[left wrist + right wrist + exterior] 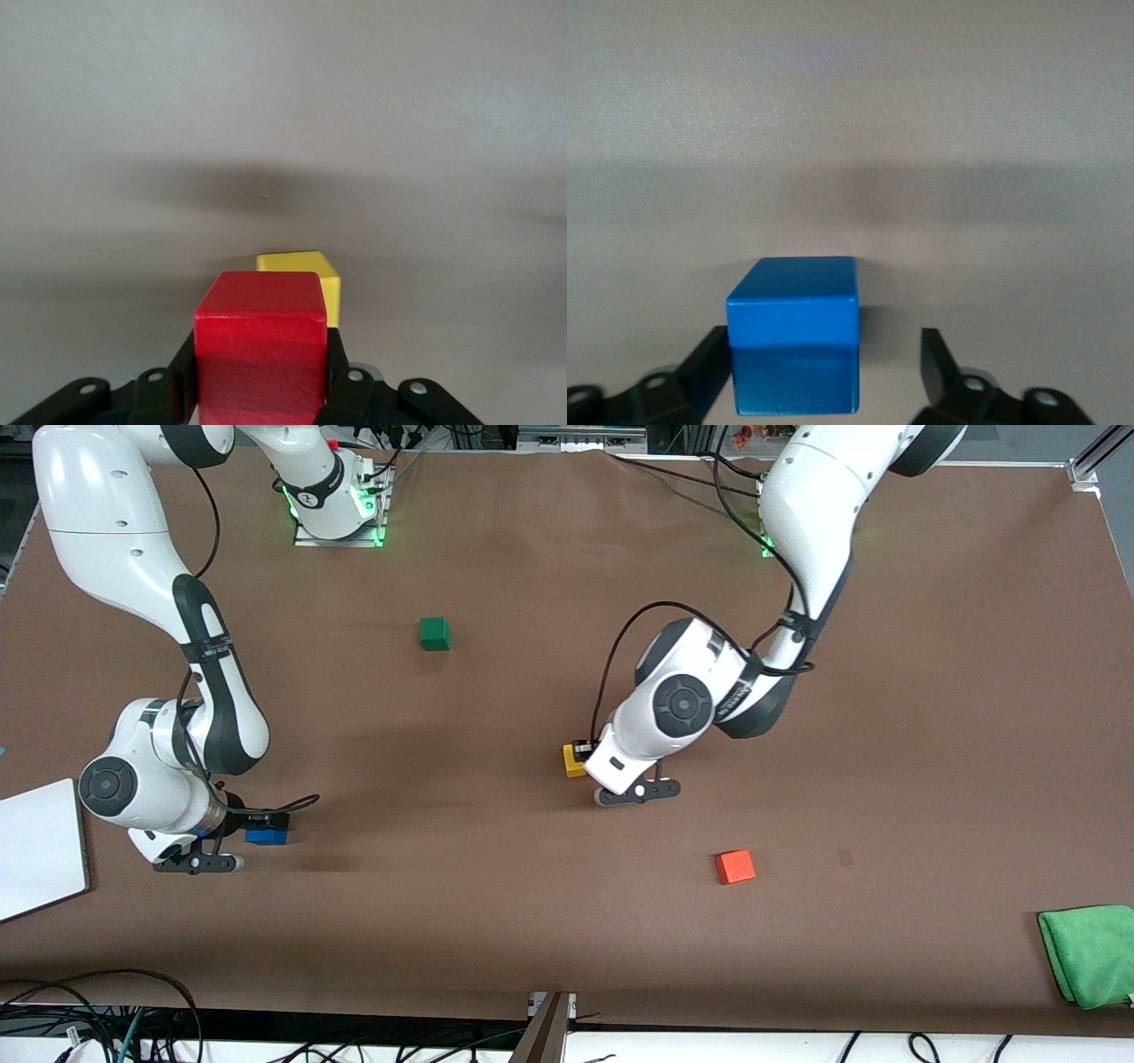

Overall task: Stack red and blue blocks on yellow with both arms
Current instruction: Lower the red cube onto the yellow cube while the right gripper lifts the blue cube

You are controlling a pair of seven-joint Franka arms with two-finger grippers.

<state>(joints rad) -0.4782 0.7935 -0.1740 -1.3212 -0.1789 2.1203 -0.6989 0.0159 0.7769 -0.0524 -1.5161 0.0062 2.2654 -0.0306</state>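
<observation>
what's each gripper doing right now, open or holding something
Left gripper: shut on the red block, just above the yellow block.
Right gripper: open around the blue block, one finger apart from it.

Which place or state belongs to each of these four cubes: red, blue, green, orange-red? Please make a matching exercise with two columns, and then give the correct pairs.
Things:
1. red cube
2. blue cube
3. green cube
4. orange-red cube

Places or states:
A. lies alone on the table, nearest to the front camera of the four
B. between the open fingers of the right gripper, with a gap on one side
C. held in the shut left gripper, beside the yellow cube
D. lies alone on the table, closest to the robots' bases

Pairs: 1-C, 2-B, 3-D, 4-A
</observation>
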